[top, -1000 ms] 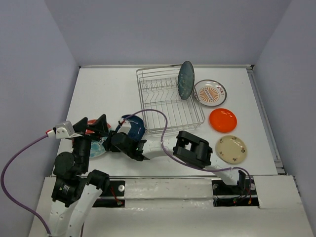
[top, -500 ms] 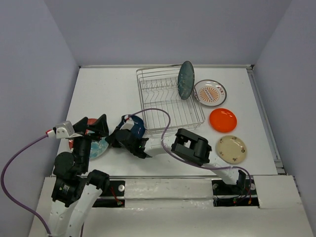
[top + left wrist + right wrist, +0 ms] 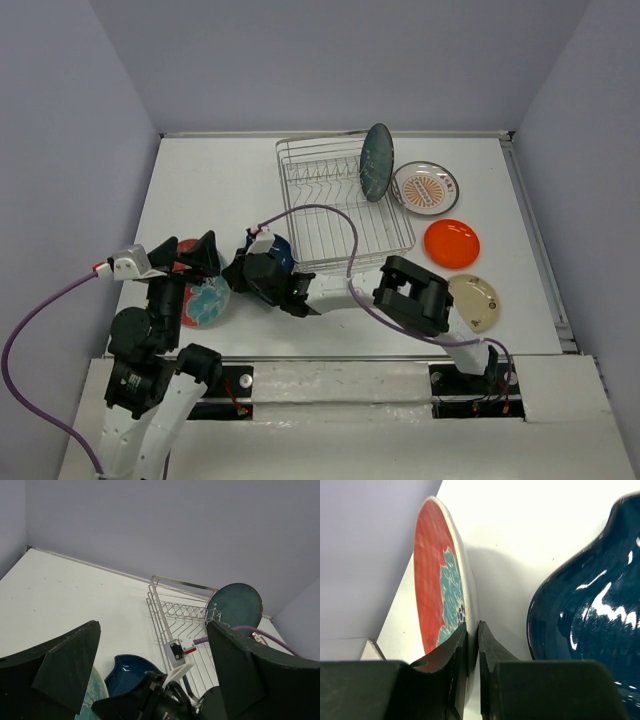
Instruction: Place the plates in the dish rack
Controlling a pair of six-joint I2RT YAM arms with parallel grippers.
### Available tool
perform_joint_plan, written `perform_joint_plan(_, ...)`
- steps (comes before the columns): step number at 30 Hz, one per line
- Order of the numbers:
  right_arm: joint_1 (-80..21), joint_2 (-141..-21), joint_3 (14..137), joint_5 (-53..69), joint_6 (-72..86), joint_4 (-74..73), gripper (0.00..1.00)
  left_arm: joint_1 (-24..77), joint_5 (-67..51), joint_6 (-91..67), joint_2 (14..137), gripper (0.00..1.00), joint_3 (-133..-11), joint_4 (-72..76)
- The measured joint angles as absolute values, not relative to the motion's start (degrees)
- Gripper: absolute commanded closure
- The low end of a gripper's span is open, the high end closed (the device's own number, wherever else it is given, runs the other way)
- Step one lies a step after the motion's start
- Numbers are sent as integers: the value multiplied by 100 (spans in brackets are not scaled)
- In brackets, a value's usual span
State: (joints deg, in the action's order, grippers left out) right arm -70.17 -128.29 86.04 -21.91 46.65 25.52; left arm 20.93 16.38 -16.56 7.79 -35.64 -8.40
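My right gripper point(image 3: 471, 626) is shut on the rim of the red-and-teal plate point(image 3: 437, 580), which lies at the near left of the table point(image 3: 205, 300). The dark blue plate point(image 3: 281, 248) sits just right of it, half under my right wrist, and shows in the right wrist view point(image 3: 590, 615). My left gripper point(image 3: 185, 254) is open and empty above the red-and-teal plate. The dark teal plate point(image 3: 377, 162) stands upright in the dish rack point(image 3: 310, 141). The striped-centre plate point(image 3: 425, 188), orange plate point(image 3: 451, 243) and cream plate point(image 3: 478, 302) lie right of the rack.
My right arm stretches across the near table from right to left, its elbow point(image 3: 412, 295) covering part of the cream plate. A purple cable point(image 3: 320, 210) arcs over the rack's front. Grey walls close the table on three sides.
My right arm's elbow has swung to the right and its wrist has shifted. More of the red-and-teal plate shows in the top view now. The left arm has stayed put.
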Motion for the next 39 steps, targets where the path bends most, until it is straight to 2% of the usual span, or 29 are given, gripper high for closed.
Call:
perform_joint_plan(7,-6812,-12361,8593,-1785,4193,2082,93,2010,1664,-1656,812,1,-3564,-843)
perform_joint_plan(19,-5452,-11891,8420,-742,4678,1979,93,1968,1667,-1656,825,1,-3564,-840)
perform_joint_plan(26,-4958,-10912,8230,-642,4521,1870,93,1938,1651,-1653,825,1,-3564,-840)
perform_joint_plan(32,-4423,-9673,8160,-1153,3507,1315,93,1938,1557,-1656,825,1,-3564,-840)
perform_joint_plan(39,-4069,-9282,8521,-2626,1468,620,93,1938,1455,-1658,825,1,-3564,-843)
